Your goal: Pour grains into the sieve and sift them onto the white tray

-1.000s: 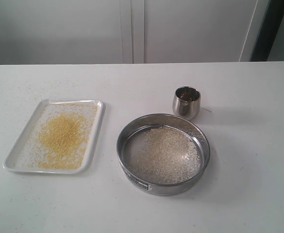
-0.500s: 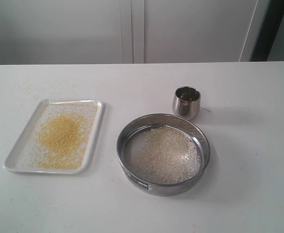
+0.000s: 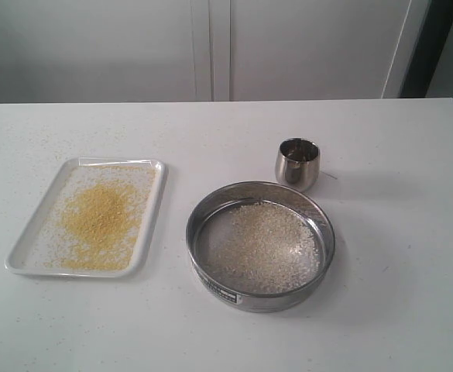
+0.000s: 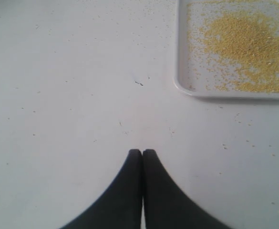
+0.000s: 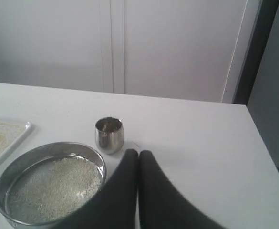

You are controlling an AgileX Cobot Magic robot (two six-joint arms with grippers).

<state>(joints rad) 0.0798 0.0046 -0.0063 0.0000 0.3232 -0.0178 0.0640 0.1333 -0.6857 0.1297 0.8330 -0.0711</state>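
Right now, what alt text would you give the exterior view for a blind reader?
A round steel sieve holding whitish grains sits on a white table, with a white tray of fine yellow grains to its left and a small steel cup just behind it. No robot arm shows.

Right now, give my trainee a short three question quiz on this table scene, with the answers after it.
1. True or false: the yellow grains lie on the white tray.
2. Which stands nearer the steel cup? A: the sieve. B: the white tray.
3. Fill in: the left claw and the right claw are both ____.
Key: 1 true; 2 A; 3 shut.
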